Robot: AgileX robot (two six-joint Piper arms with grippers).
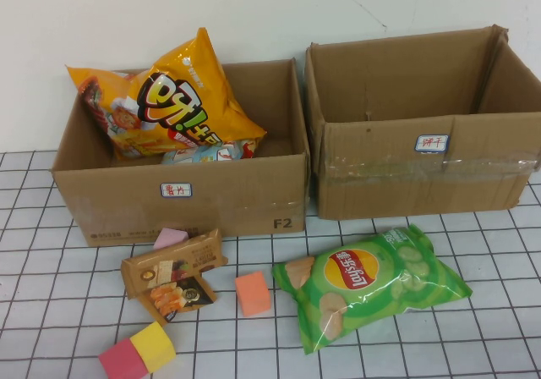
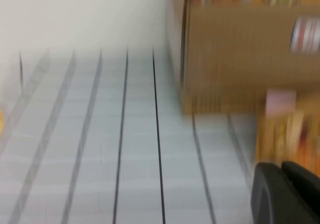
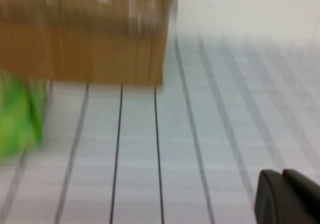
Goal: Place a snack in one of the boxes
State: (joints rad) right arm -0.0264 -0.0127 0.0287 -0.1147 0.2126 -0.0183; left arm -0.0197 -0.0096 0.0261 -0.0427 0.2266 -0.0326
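Select the green chip bag; it lies flat on the table, just in front of the empty right box. Grasp it at an edge seam and lift it above the box wall before release. The left gripper and right gripper each show only at the edge of their own wrist view, holding nothing; both are fully shut.
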